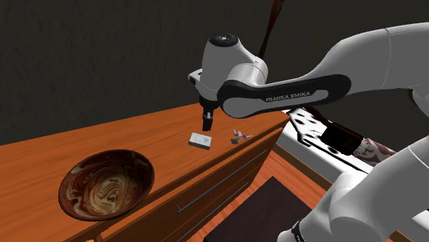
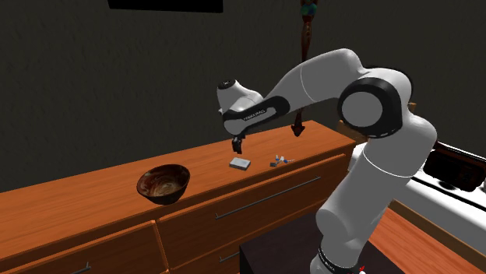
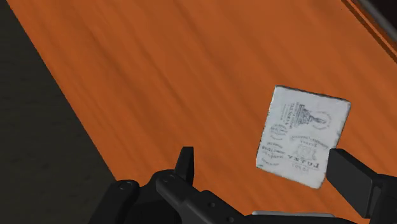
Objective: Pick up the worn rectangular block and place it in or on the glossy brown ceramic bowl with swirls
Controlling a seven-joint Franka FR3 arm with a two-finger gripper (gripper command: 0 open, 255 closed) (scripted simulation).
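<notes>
Your black gripper (image 1: 207, 124) hangs spread apart, empty. The worn white printed rectangular block (image 1: 200, 141) lies flat on the orange wooden table (image 1: 103, 137) beneath it, nearer one finger: descend now and you may clip its edge.

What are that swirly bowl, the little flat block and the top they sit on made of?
Bowl: probably glazed ceramic; shiny brown with cream swirls.
Block: unclear, perhaps printed card or painted wood; matte whitish face with faded dark stamps.
Top: looks like wood or veneer; orange-brown with streaky grain.
</notes>
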